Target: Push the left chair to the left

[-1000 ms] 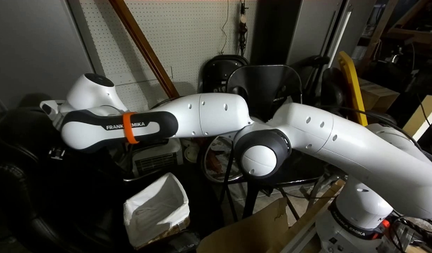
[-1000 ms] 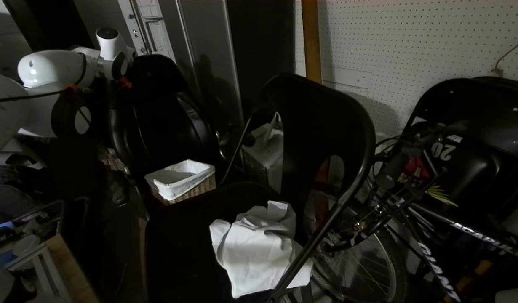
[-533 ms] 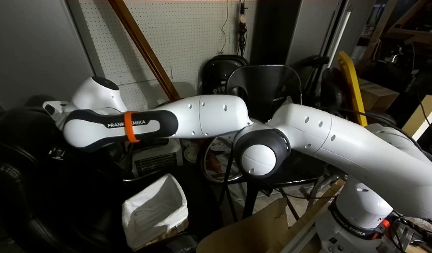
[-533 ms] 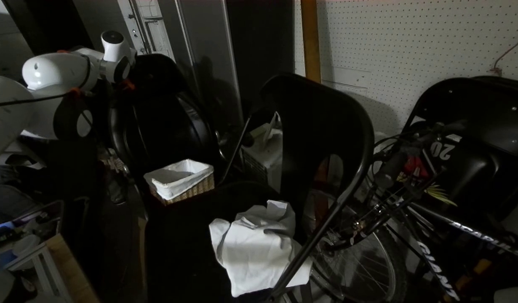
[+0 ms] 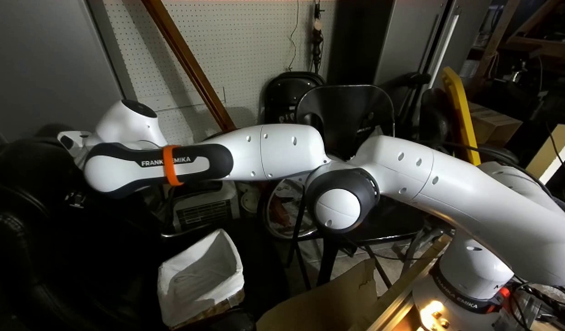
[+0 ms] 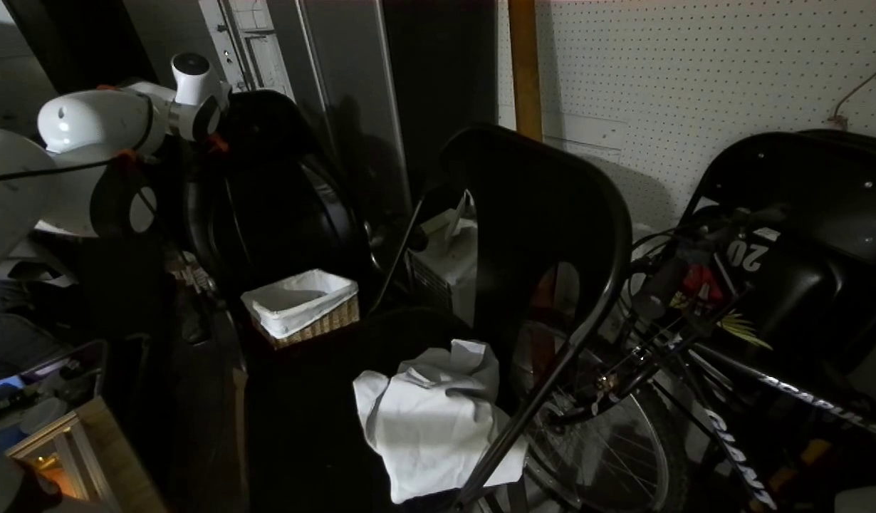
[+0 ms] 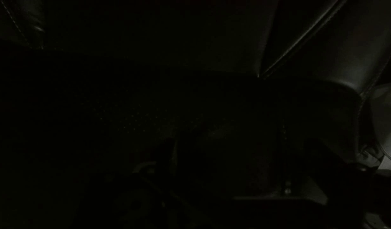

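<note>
The left chair (image 5: 20,257) is a big black padded chair with a glossy back, and it also shows in an exterior view (image 6: 281,214). Its stitched leather panels (image 7: 313,35) fill much of the dark wrist view. My gripper (image 7: 241,143) is over the chair, with its fingers dark and apart and nothing seen between them. In an exterior view only small metallic bits of the gripper (image 5: 75,199) show against the black leather. Whether it touches the chair cannot be told. A white-lined wicker basket (image 6: 306,310) sits on the chair's seat area.
A slimmer round-backed black chair (image 6: 545,178) with a white cloth (image 6: 438,420) stands close by. A bicycle (image 6: 723,427), a heater-like box (image 5: 204,209) and a cardboard sheet (image 5: 319,303) are near. A grey cabinet (image 5: 39,59) stands behind the left chair.
The basket has shifted slightly left in both exterior views, and the left chair appears to shift with it. My wrist has moved slightly right. A warm light now shows near the arm's base.
</note>
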Robot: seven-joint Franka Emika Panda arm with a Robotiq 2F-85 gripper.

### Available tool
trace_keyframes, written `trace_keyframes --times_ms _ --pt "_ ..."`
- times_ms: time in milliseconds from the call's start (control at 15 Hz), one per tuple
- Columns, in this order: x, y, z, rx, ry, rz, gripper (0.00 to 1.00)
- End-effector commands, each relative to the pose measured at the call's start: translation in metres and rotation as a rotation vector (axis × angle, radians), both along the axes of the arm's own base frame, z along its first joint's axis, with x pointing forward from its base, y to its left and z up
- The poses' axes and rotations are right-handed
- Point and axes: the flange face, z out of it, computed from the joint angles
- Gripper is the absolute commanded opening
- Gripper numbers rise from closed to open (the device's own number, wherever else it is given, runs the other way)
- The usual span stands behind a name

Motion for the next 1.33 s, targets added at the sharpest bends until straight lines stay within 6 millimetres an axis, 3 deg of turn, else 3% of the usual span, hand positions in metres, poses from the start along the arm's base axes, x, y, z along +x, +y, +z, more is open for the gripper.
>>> trace_keyframes --times_ms 0,400,933,1267 --pt "-0.003 0.004 0.007 0.023 -0.103 0.087 1.00" --pt "-0.036 0.036 0.015 -0.016 -0.251 0.259 1.00" --pt "-0.067 0.063 0.027 -0.023 -0.394 0.409 1.00" --pt "-0.102 0.091 0.032 0.016 -0.465 0.555 1.00"
